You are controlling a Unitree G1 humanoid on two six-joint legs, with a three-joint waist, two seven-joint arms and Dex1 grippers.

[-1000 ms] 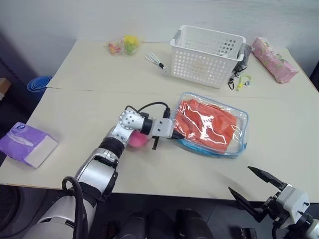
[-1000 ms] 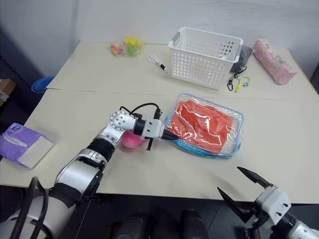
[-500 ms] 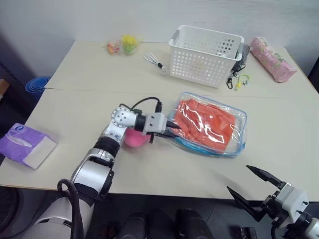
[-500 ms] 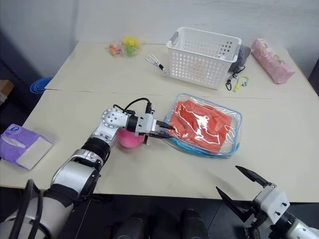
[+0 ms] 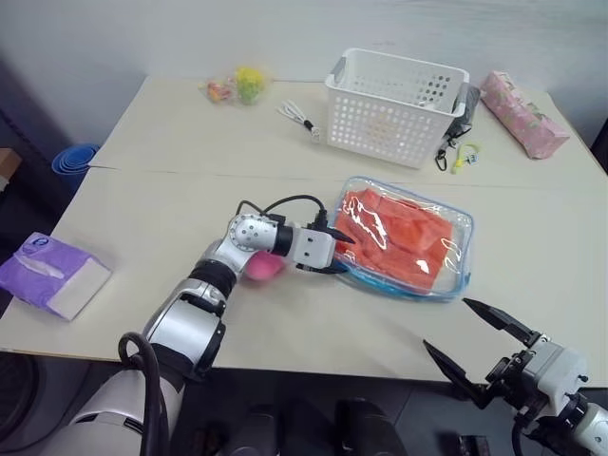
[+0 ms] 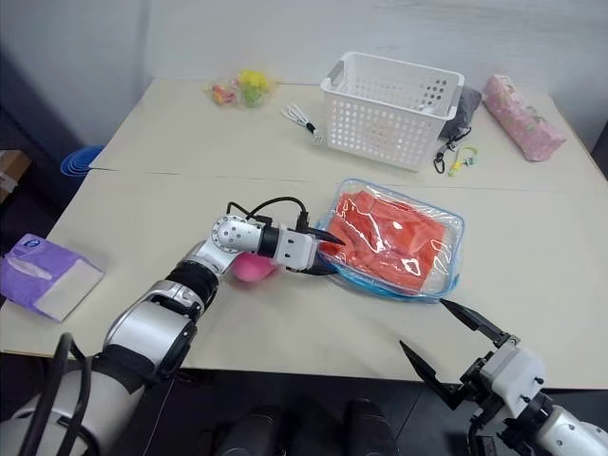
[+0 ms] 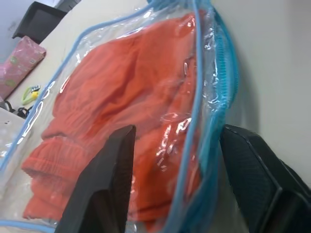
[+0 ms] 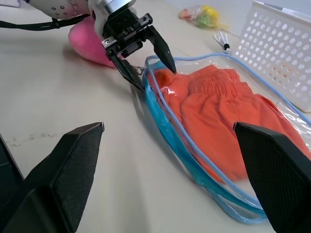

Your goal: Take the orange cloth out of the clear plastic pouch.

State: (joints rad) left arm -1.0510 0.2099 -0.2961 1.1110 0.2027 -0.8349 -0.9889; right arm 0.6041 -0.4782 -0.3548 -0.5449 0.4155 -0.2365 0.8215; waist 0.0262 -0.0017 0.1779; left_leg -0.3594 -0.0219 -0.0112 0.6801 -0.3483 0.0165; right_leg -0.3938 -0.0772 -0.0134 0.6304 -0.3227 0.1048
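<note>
Wrinkled orange cloth (image 5: pixel 394 233) inside flat clear plastic pouch (image 5: pixel 458 249) with light blue edging on beige bench (image 5: pixel 171 199), left end effector (image 5: pixel 334 253) level, fingers parted astride pouch's near edge, right end effector (image 5: pixel 483 340) spread wide, empty, at bench's front edge, no writing legible

orange cloth (image 5: pixel 394 235): bright orange-red. clear plastic pouch (image 5: pixel 458 220): see-through, light blue edging. basket (image 5: pixel 394 104): white, rows of round holes. plush (image 5: pixel 263 267): pink. tissue pack (image 5: pixel 52 275): purple and white. long packet (image 5: pixel 523 113): pink, small green print. table (image 5: pixel 171 180): pale beige. gripper fingers (image 8: pixel 161 47): black.
</note>
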